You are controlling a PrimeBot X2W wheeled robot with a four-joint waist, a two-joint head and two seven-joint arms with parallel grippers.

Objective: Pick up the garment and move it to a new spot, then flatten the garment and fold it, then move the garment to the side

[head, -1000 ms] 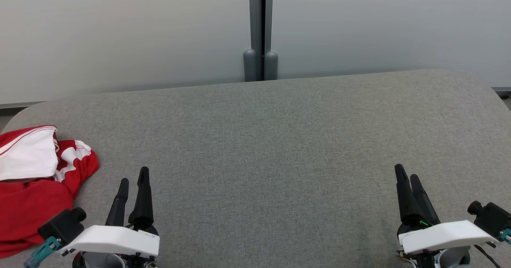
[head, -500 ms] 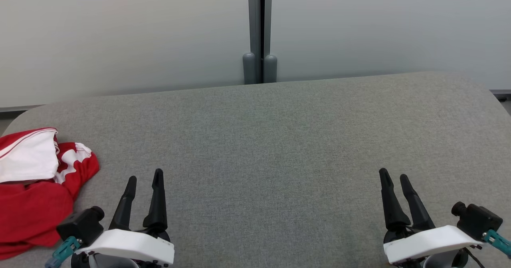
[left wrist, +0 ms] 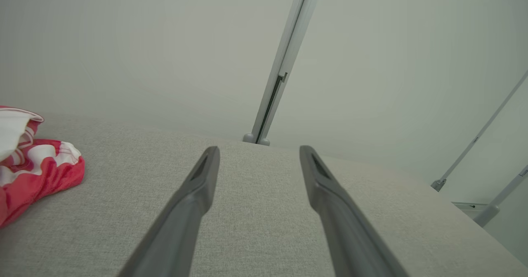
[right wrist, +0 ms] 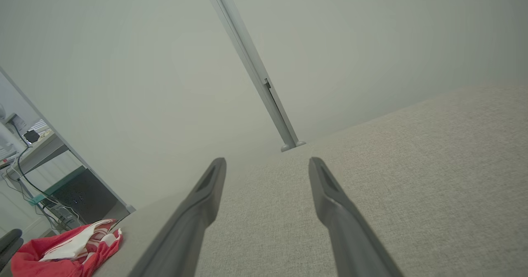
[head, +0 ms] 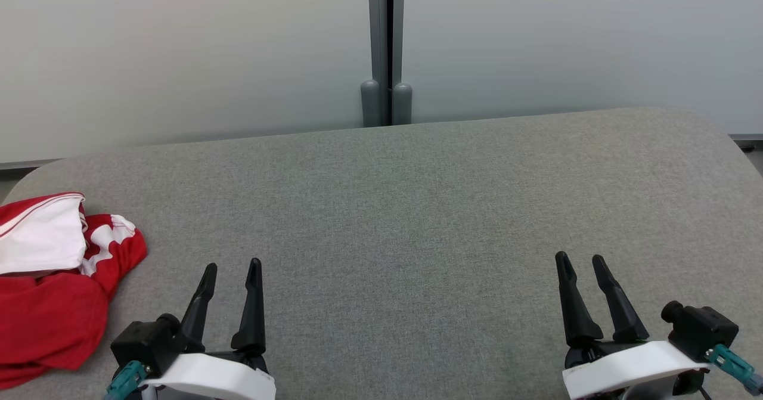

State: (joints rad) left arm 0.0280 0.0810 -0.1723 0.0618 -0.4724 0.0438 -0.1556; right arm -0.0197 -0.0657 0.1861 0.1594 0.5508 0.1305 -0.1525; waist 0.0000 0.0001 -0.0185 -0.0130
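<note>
The garment [head: 50, 295], red with white panels, lies crumpled at the far left edge of the grey fabric table [head: 393, 209]. It also appears in the left wrist view as a red and white heap [left wrist: 33, 169] and small at the lower left of the right wrist view [right wrist: 66, 248]. My left gripper [head: 231, 267] stands open over the table's near left, a short way right of the garment and apart from it. Over the near right, my right gripper [head: 581, 259] is open too. Nothing is between either pair of fingers [left wrist: 198, 186] [right wrist: 326, 186].
A pale frosted wall with a grey vertical post [head: 386, 48] runs behind the table's far edge. The table's corners are rounded, and its left edge passes under the garment. A desk with cables [right wrist: 29, 153] stands beyond the table in the right wrist view.
Both grippers have drawn inward toward the middle and slightly lower in the head view, their wrists turning a little. The garment has stayed where it was. The camera has tilted slightly.
</note>
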